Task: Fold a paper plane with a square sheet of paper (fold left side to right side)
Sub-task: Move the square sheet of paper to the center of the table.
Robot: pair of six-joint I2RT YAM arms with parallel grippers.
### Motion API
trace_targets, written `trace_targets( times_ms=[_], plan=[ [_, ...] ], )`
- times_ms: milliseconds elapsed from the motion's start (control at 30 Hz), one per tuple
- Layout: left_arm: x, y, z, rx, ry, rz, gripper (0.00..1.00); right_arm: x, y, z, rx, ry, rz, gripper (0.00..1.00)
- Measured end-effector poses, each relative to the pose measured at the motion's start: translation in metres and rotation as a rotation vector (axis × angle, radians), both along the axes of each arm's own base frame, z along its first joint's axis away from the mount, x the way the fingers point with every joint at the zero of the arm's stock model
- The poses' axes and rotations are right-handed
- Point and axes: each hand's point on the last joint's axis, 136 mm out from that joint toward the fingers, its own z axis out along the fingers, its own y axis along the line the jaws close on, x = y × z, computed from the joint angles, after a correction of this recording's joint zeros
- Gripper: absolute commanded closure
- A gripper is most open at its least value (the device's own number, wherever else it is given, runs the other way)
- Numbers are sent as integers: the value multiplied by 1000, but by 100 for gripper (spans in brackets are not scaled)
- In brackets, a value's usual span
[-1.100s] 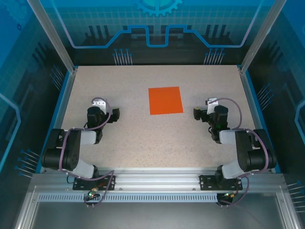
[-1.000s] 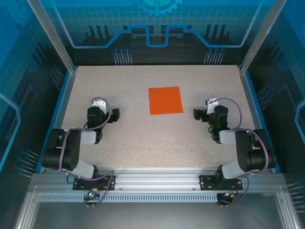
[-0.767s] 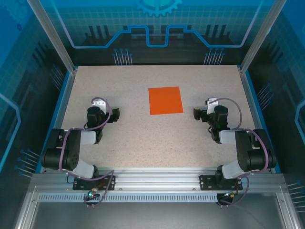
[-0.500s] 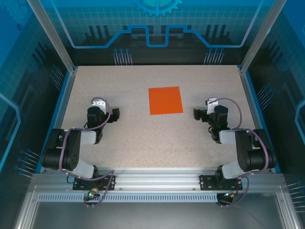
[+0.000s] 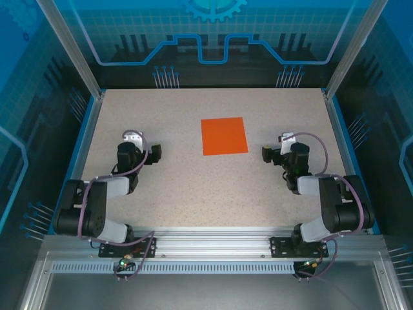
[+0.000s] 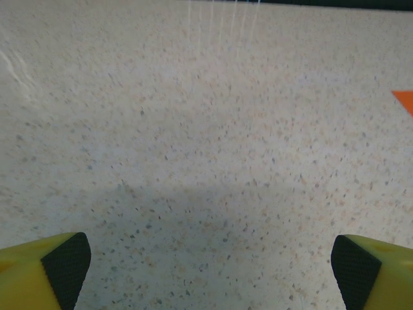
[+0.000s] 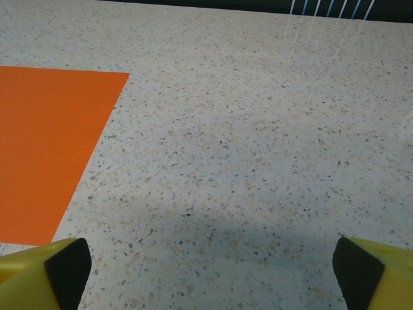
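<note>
left gripper [image 5: 137, 150]: jaws spread wide with nothing between them; in the left wrist view [image 6: 210, 271] its two yellow fingers sit in the bottom corners with bare tabletop across the whole gap
right gripper [image 5: 284, 152]: jaws spread just as wide and empty; in the right wrist view [image 7: 213, 271] the fingers sit in the bottom corners, low over the surface
enclosure [image 5: 58, 77]: blue printed panels and aluminium posts on the left, right and far sides
table [image 5: 193, 187]: speckled beige top, flat and slightly glossy, with a soft shadow in front of each wrist camera
rail [image 5: 213, 248]: aluminium profile along the near edge, carrying both arm bases
left arm [image 5: 90, 206]: black and white, folded low on the left side, wrist pointing toward the far edge
right arm [image 5: 332, 206]: folded the same way on the right side
square sheet of paper [image 5: 224, 136]: bright orange, lying flat and unfolded on the table, slightly right of centre and toward the far half; between the two grippers but farther back, nearer the right one, touching neither; it covers the left part of the right wrist view [image 7: 45, 148], and a small corner shows at the right edge of the left wrist view [image 6: 405, 98]
pads [image 6: 64, 261]: black, on the inner faces of the yellow fingers, touching nothing
</note>
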Motion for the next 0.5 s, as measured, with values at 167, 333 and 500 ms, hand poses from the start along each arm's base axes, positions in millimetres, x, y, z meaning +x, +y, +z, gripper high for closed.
trace_targets(
  times_ms=[167, 333, 500],
  plan=[
    [-2, -6, 71, -37, -104, 23, 1, 4, -5, 33, 20, 7, -49, 0],
    [-2, -14, 123, -213, -124, 50, 1, 12, 8, 81, 74, 23, -79, 0],
    [-10, -39, 119, -436, 8, 18, 1, 5, 50, 92, 149, 128, -43, 0]
  ],
)
